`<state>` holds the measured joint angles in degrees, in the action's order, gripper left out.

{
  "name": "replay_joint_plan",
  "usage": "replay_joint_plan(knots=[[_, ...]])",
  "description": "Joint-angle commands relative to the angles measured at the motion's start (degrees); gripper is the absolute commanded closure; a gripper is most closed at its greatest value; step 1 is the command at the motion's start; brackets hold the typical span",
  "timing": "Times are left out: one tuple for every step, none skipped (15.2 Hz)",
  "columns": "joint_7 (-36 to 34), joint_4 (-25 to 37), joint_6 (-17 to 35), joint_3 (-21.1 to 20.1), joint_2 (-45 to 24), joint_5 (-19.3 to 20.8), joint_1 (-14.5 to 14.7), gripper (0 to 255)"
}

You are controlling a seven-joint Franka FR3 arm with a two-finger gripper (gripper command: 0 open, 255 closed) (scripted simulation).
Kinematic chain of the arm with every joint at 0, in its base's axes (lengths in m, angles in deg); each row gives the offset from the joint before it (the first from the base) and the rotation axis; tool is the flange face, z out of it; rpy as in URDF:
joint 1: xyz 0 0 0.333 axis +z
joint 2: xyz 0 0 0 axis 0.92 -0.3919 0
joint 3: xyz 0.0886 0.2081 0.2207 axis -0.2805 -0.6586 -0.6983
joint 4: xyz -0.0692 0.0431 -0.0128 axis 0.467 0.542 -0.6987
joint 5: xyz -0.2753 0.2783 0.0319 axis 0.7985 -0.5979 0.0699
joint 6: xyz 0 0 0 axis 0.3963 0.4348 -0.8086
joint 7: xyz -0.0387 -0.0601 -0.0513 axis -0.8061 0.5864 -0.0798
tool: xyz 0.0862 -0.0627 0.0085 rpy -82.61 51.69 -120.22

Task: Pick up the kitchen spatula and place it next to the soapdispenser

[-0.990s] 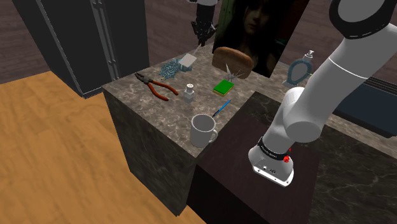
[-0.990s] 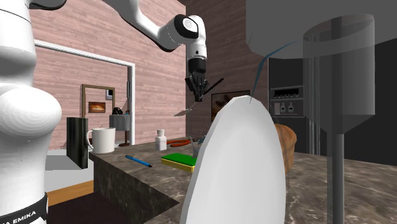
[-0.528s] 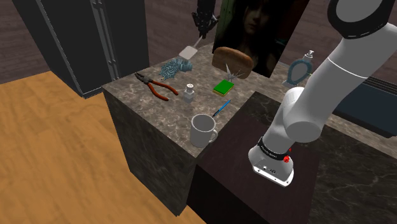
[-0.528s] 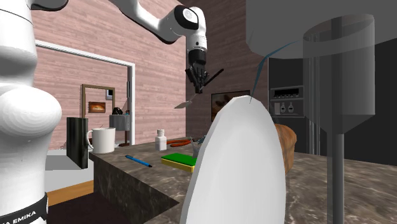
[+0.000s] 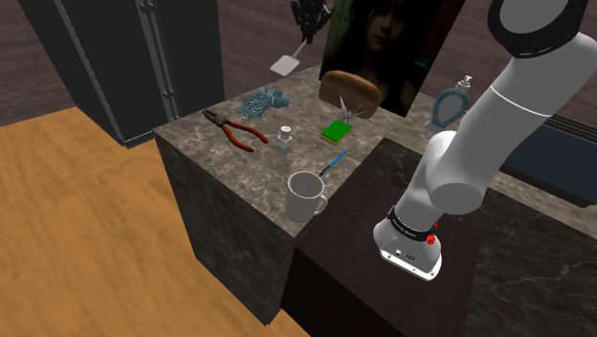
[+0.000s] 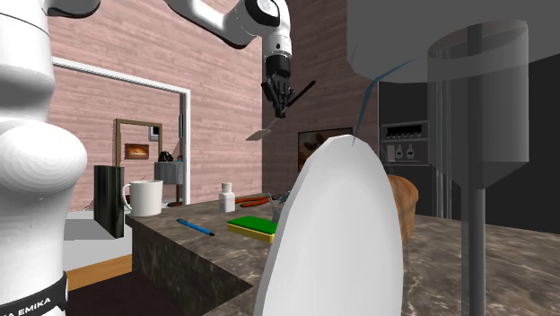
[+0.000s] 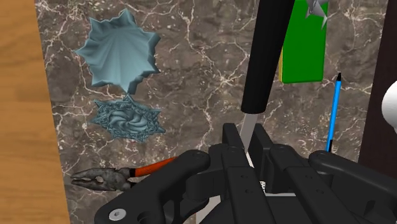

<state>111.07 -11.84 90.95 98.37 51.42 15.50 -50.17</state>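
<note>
Your gripper [image 5: 310, 13] pinched the spatula [image 5: 286, 64] aloft, blade slanting down; the soap dispenser [image 5: 464, 86] lay well off toward the shoulder view's right of it.

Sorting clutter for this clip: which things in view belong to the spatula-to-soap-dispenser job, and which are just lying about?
Job in hand: spatula, clasped in the gripper above the counter; soap dispenser.

Lying about: pliers, mug, green sponge, blue pen, small bottle, bread loaf.
</note>
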Motion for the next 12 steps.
replay_joint_plan(knots=[[0.17, 2.13, -1.65, 0.01, -0.54, -0.19, 0.02, 255], [0.29, 3.22, -2.47, 0.04, -0.81, -0.28, 0.01, 255], [0.37, 3.9, -2.98, 0.06, -0.99, -0.34, 0.0, 255], [1.1, 2.33, -2.75, 0.43, 0.5, 0.22, -0.39, 255], [1.85, 0.86, -2.55, 0.82, 1.95, 0.79, -0.8, 255], [2.62, -0.52, -2.39, 1.23, 3.35, 1.35, -1.22, 255], [3.41, -1.82, -2.27, 1.66, 4.7, 1.92, -1.65, 255], [4.23, -3.03, -2.17, 2.1, 6.0, 2.49, -2.1, 255], [5.07, -4.17, -2.11, 2.56, 7.25, 3.05, -2.56, 255], [5.93, -5.22, -2.06, 3.04, 8.46, 3.62, -3.03, 255], [6.82, -6.2, -2.04, 3.53, 9.62, 4.19, -3.52, 255], [7.73, -7.11, -2.04, 4.05, 10.73, 4.75, -4.0, 255]])
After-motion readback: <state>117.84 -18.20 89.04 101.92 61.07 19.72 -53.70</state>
